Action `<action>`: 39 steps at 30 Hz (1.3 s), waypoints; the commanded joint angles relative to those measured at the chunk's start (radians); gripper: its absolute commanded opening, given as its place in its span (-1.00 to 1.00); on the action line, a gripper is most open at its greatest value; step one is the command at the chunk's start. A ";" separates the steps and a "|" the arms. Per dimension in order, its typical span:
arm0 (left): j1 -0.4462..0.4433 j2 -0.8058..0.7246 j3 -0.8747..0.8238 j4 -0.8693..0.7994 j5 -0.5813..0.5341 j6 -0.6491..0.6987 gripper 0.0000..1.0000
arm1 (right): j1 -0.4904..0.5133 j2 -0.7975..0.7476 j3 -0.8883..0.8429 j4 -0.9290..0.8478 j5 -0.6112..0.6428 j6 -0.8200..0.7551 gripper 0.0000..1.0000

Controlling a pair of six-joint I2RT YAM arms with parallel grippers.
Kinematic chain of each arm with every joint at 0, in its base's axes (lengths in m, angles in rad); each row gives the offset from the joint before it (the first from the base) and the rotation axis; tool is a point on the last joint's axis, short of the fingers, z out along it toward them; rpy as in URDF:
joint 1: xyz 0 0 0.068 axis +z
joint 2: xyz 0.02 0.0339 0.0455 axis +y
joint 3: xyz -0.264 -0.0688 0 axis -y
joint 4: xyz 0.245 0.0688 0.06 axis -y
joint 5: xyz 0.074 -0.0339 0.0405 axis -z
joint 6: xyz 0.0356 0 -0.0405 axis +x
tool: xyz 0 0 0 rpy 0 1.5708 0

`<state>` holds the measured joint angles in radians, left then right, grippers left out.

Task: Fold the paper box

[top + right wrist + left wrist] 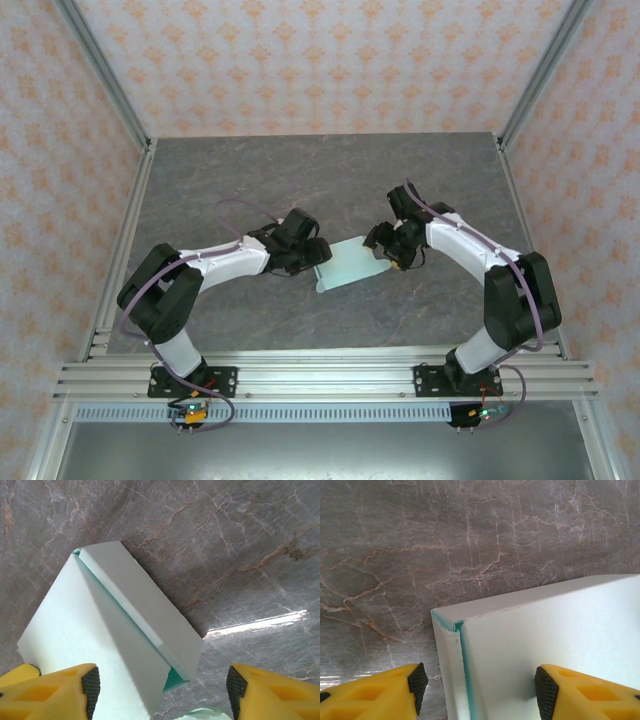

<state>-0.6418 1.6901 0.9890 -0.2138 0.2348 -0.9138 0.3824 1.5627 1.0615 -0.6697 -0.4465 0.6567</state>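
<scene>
the paper box is sat in the middle of the counter, partly folded. its left edge is straddled by the left tool, jaws apart; its right end is straddled by the right tool, also apart.

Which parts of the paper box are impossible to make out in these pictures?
Top external view: folds on the paper box too small to read; left gripper and right gripper cover its ends.
Left wrist view: right and bottom frame edges cut the box off.
Right wrist view: bottom edge cuts off its near end.
</scene>
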 commanded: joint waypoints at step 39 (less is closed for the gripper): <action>0.114 0.073 -0.092 0.150 0.211 0.139 -0.03 | -0.010 -0.011 -0.124 0.259 -0.205 -0.270 0.40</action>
<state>-0.5606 1.7176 0.9302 -0.0769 0.3542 -0.7700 0.3847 1.5475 0.9375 -0.4854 -0.5507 0.4023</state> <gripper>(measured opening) 0.489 0.691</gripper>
